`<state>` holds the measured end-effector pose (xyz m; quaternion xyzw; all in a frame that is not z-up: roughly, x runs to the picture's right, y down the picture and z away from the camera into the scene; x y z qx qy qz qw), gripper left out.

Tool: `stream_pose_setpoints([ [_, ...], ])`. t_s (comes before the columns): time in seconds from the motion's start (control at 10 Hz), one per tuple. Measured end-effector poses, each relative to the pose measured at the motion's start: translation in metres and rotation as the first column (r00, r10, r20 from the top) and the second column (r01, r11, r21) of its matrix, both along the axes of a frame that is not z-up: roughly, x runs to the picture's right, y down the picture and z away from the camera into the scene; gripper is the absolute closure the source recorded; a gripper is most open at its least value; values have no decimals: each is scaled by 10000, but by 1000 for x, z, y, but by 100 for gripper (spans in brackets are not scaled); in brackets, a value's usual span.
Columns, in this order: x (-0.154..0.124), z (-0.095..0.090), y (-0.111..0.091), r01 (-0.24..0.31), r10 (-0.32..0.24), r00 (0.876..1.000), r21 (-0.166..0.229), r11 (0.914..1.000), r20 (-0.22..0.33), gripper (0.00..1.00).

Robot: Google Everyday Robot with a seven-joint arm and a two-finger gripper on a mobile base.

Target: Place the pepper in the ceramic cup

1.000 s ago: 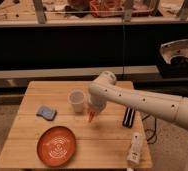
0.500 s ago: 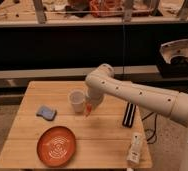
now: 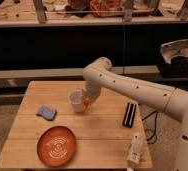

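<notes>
The ceramic cup (image 3: 76,101) is a small pale round cup standing upright near the middle of the wooden table (image 3: 102,125). My gripper (image 3: 86,101) hangs just to the right of the cup, close against its side, shut on the pepper (image 3: 86,104). Only a short orange piece of the pepper shows below the fingers, beside the cup's rim and outside it. The white arm reaches in from the right and bends down over the cup.
An orange round plate (image 3: 56,145) lies at the front left. A blue-grey sponge (image 3: 46,112) sits left of the cup. A black bar-shaped object (image 3: 129,114) and a white bottle (image 3: 134,147) lie on the table's right side.
The arm has moved slightly left and up with the pepper, from a spot just right of the cup to right beside it. The cup and other objects have stayed put.
</notes>
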<state>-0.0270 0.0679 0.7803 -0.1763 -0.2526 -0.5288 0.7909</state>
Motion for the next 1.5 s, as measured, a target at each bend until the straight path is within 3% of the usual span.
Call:
stream_pose_setpoints([
  [1.0, -43, -10, -33, 658, -672, 9974, 512, 9965, 274, 100],
  [1.1, -44, -11, -35, 703, -720, 9970, 543, 9960, 297, 97],
  [1.3, -41, -12, -38, 610, -626, 9976, 550, 9966, 281, 81],
  [1.5, -41, -14, -42, 603, -620, 9977, 589, 9964, 271, 59],
])
